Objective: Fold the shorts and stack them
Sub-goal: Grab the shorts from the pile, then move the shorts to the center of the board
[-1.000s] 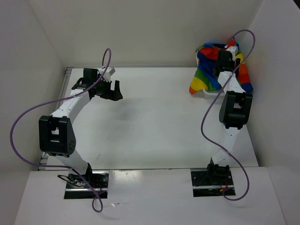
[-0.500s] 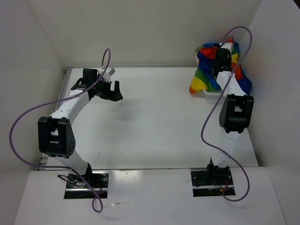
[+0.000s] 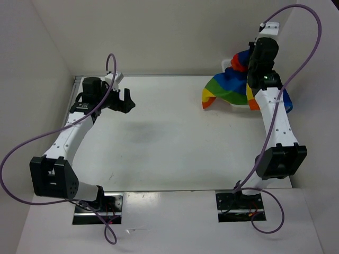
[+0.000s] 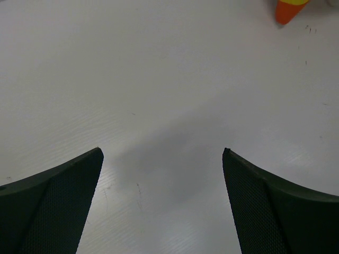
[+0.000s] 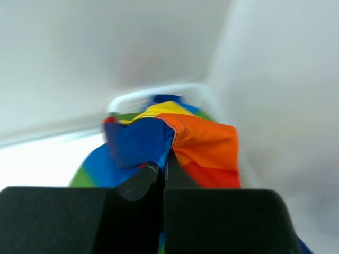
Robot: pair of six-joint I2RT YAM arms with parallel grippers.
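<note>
White tabletop (image 3: 175, 143) below, we hold the shorts (image 3: 225, 87) above the far-right basket (image 5: 132, 98), right gripper (image 5: 163, 162) pinched shut on them, left gripper (image 4: 162, 152) gaping empty; next we should carry them to the centre and spread them.

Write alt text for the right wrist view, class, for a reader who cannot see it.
The right gripper is shut on a bunch of the rainbow-striped shorts, with blue and orange folds showing above it. Behind the fabric, the curved rim of a white basket shows, slightly blurred, against white walls.
</note>
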